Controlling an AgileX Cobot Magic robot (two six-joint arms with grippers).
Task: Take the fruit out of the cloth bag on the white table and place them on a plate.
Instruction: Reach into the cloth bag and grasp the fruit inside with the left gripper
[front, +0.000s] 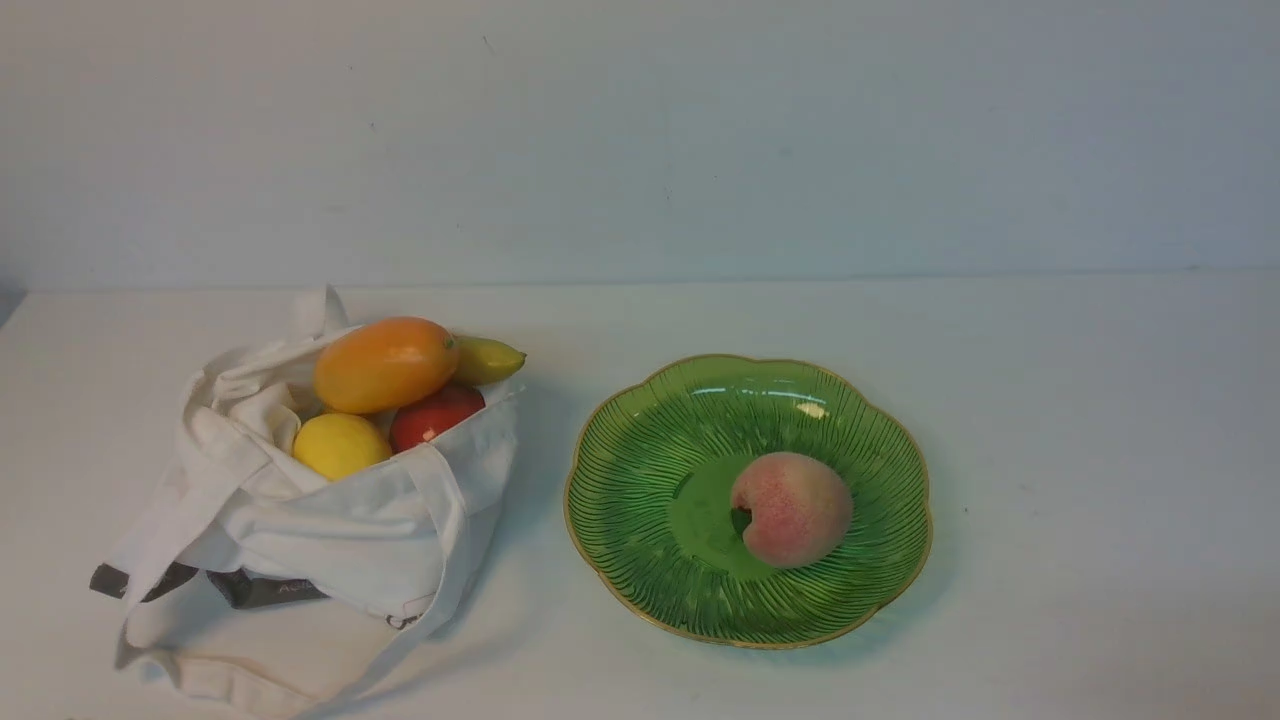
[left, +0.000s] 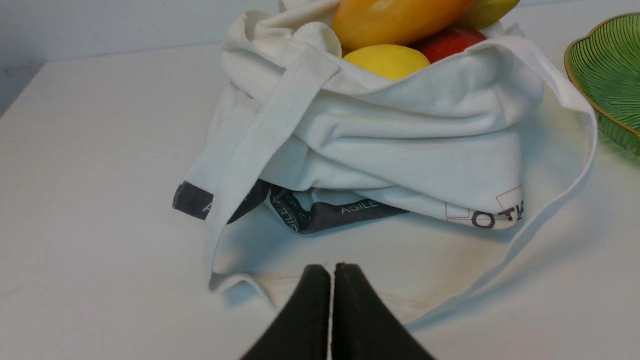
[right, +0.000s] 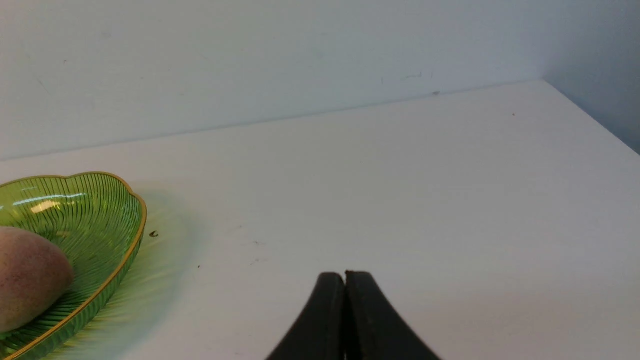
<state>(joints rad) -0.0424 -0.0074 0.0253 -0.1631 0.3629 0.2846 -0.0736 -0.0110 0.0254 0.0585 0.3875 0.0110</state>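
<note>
Open white worktop (front: 1080, 420) stretches right of the plate (front: 640, 480) to its side edge, and a gap separates the plate from the cloth bag (front: 330, 520). The left claw (left: 331, 270) and right claw (right: 345, 275) are pressed together, empty. The peach (front: 792, 508) sits on the plate. In the bag's mouth the mango (front: 385, 363) lies left-to-right over the lemon (front: 340, 445) and red fruit (front: 435, 412). The banana (front: 490, 358) tip points right.

The left hand (left: 330, 267) and the right hand (right: 344, 274) are each formed of two smooth black fingers (left: 307, 315), tapered to narrow tips.
</note>
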